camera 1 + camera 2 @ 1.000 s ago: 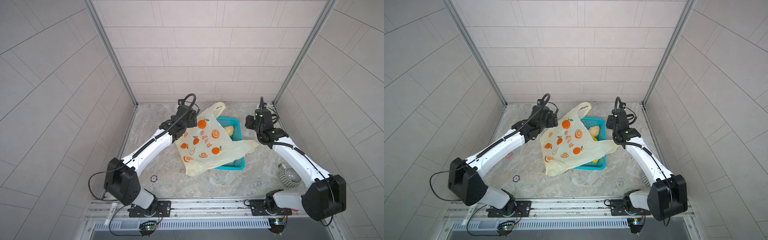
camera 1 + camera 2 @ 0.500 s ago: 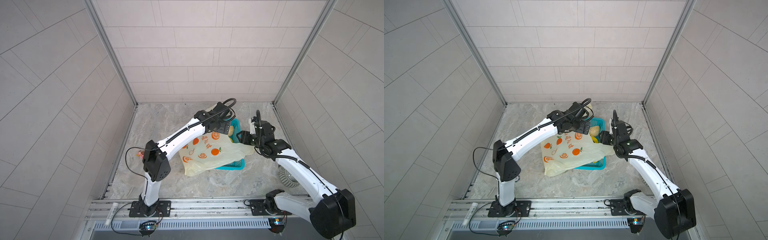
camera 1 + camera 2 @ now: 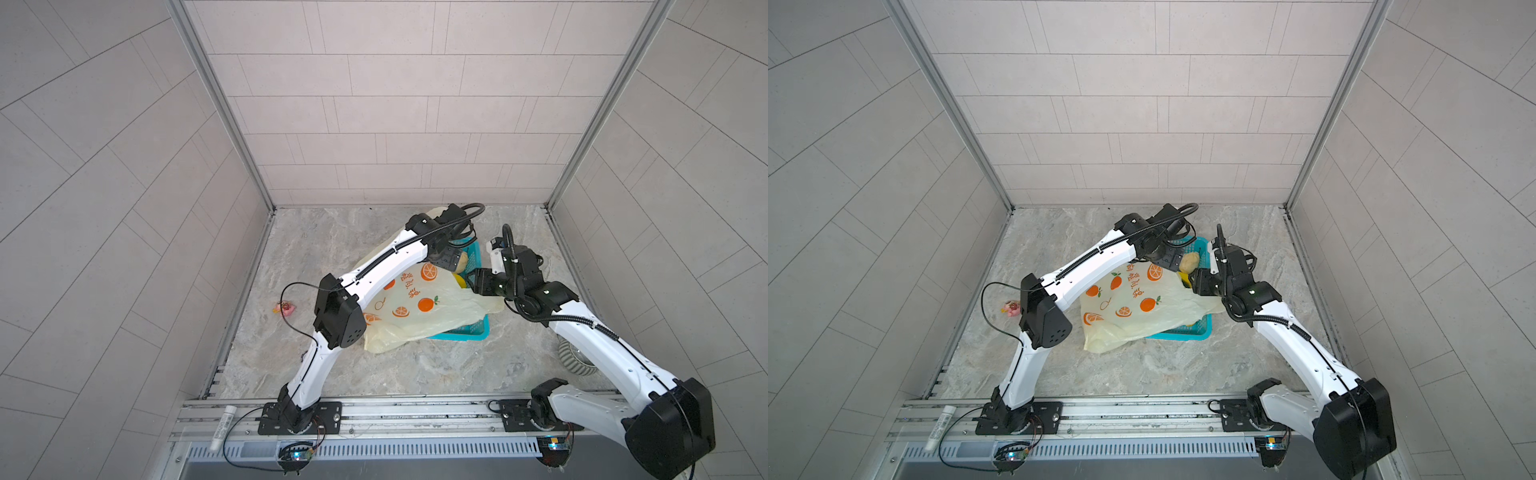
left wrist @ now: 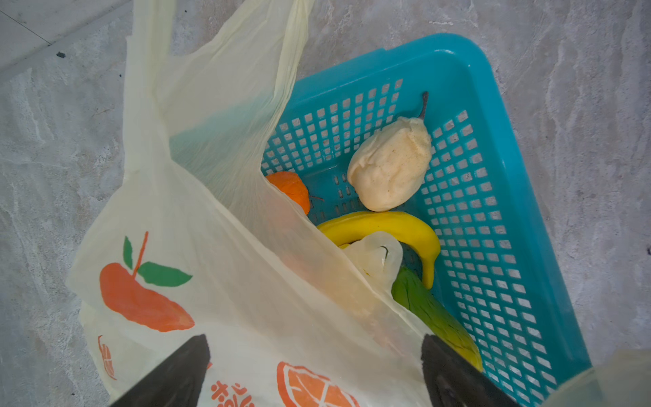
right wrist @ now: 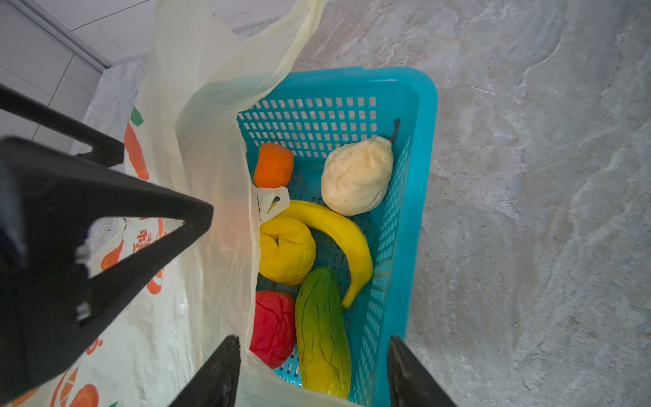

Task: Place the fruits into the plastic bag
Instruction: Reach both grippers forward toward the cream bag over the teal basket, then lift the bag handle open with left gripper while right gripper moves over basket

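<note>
The fruits (image 5: 355, 176) lie in the teal basket (image 5: 422, 141); the plastic bag (image 4: 211, 264) drapes over its rim, probably for short transfers. Left gripper (image 4: 315, 340) gapes wide above the bag; right gripper (image 5: 312, 341) hovers part-open, empty.

Robot lab cell: tiled panel walls (image 3: 374, 124), aluminium mounting rail (image 3: 395, 410).
</note>
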You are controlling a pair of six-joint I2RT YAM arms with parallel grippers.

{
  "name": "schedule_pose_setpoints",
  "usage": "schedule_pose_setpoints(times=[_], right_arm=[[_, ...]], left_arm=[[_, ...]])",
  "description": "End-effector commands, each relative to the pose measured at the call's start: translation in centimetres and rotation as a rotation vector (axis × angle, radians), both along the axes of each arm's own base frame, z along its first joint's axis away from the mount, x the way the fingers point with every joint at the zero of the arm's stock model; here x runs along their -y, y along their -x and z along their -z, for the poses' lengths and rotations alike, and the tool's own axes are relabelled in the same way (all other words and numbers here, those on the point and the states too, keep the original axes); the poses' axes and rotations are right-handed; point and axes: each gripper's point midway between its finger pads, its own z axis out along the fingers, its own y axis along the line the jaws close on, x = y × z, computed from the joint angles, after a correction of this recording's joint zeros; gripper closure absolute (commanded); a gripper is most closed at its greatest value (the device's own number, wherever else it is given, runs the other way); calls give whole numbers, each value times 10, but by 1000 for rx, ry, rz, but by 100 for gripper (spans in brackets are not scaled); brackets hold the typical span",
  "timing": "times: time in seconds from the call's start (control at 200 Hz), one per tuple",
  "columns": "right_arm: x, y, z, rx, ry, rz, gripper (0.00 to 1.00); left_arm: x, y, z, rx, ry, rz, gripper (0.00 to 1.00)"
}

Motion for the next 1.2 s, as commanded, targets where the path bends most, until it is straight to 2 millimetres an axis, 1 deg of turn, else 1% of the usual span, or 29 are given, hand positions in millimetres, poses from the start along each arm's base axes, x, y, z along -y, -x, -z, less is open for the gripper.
schedule_pose_setpoints(times=[0.0,0.075,0.215,0.275,0.45,0.49,0.585,0.681,0.741,0.776,0.906,1.006,1.086,1.136,1.196], right_arm=[[4,2,-1,15,26,8,37],[3,3,-4,25,23,4,37],[2,4,-7,36,22,-1,37],[2,4,-9,40,23,-2,37],[1,4,-16,53,14,-5,37],[1,4,-18,55,12,-6,37],[1,5,-21,62,10,-6,37],[2,5,-24,69,11,-3,37],[4,5,-27,71,16,2,37],[4,5,-29,74,20,4,37],[11,5,-35,80,46,28,37],[13,3,-39,85,47,45,37],[13,1,-43,91,37,54,37],[11,0,-47,103,30,45,37],[9,-1,-52,124,24,32,38]], left_arm=[[-5,-1,-1,13,-37,-14,0],[-3,-3,4,9,-43,-24,0],[-11,-6,12,12,-92,-49,1],[-14,-5,15,8,-107,-52,8],[-16,-3,25,-16,-127,-61,24],[-16,-2,27,-22,-128,-63,32],[-14,0,26,-29,-115,-59,61],[-15,0,21,-20,-114,-51,84],[-18,1,15,-12,-123,-43,96],[-21,1,10,-5,-129,-35,100],[-30,10,-16,28,-143,46,100],[-39,21,-39,87,-105,124,100],[-43,33,-60,137,-13,197,100],[-45,44,-72,172,60,260,100],[-47,55,-82,251,135,314,100]])
